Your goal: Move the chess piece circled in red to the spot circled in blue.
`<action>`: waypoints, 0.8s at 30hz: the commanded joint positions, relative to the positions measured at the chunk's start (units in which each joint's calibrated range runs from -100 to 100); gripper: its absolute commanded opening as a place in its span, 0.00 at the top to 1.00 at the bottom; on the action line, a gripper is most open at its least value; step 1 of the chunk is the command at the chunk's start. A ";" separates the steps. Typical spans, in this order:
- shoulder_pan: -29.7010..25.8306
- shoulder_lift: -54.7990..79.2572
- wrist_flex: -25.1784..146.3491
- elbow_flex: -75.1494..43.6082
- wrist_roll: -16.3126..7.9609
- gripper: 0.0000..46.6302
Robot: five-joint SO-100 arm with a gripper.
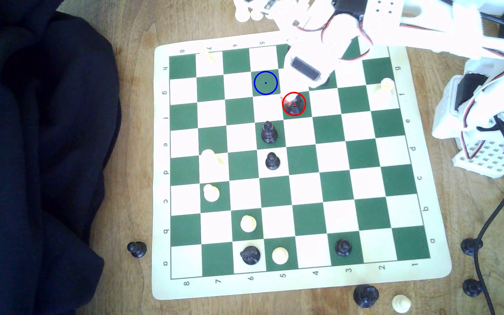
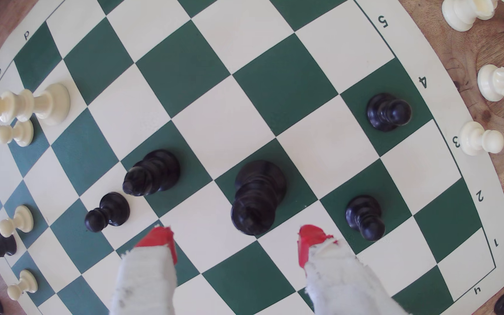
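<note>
While the jaws (image 2: 235, 242) hang open and empty, the piece (image 2: 257, 197) stands upright on its red-ringed green square, just ahead between the tips; the spot (image 1: 265, 82) lies diagonally adjacent.

chess piece (image 1: 294, 104) black, upright, red-ringed green square | spot (image 1: 265, 83) blue-ringed green square, diagonally adjacent

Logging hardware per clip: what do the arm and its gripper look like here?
The arm is white printed plastic with black servo blocks, red, white and black wires looping along it, and perforated white plates at its base, where a black cable trails off. The gripper has two fingers wrapped in fuzzy white padding with red tips.
</note>
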 commanded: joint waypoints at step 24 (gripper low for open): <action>-0.56 8.35 -4.45 -6.50 -0.24 0.63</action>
